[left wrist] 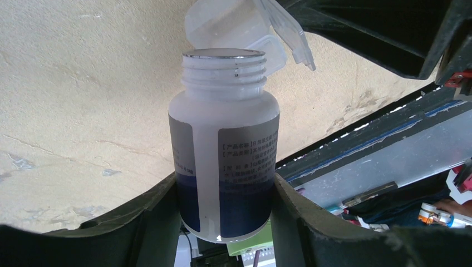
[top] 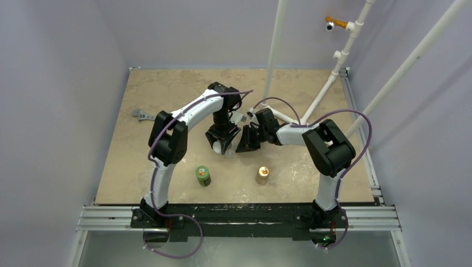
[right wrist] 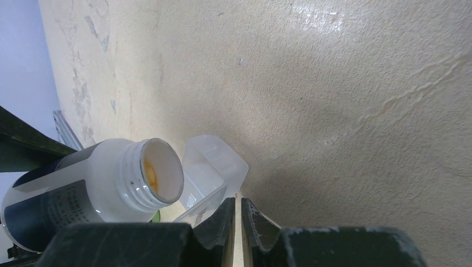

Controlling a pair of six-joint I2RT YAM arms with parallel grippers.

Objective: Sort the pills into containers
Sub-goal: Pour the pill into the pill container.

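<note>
Beige mottled tabletop (top: 167, 89), walled left, back and right. At far left a grey tool (top: 143, 115) lies alone near the edge, well apart from everything, with bare surface around it. A green bottle (top: 202, 176) stands upright toward the near edge. The left gripper (left wrist: 225, 189) is clamped on the lower body of a white bottle (left wrist: 222, 111) with a grey-and-blue label; its cap is off and its threaded neck exposed. From overhead this shows only as a white sliver under the black gripper head. The left wrist view shows the grip plainly, and just past the bottle's mouth the clear case (left wrist: 234, 25) with its lid flipped open. The right wrist view adds a look into the bottle's mouth: a yellowish patch inside, too blurred to say whether it is pills. It also shows the case resting on the table just beside the rim; touching or not, cannot tell. The right gripper (right wrist: 238, 214) has its jaws closed to a thin slit, and the case lid runs in beside one finger; whether it is pinched is unclear. A tan-orange bottle (top: 262, 174) stands upright right of centre, near the front. White pipes (top: 334, 72) slant over the far right corner. A metal rail (top: 374, 178) bounds the right edge. Most bare surface lies at left and along the back.
</note>
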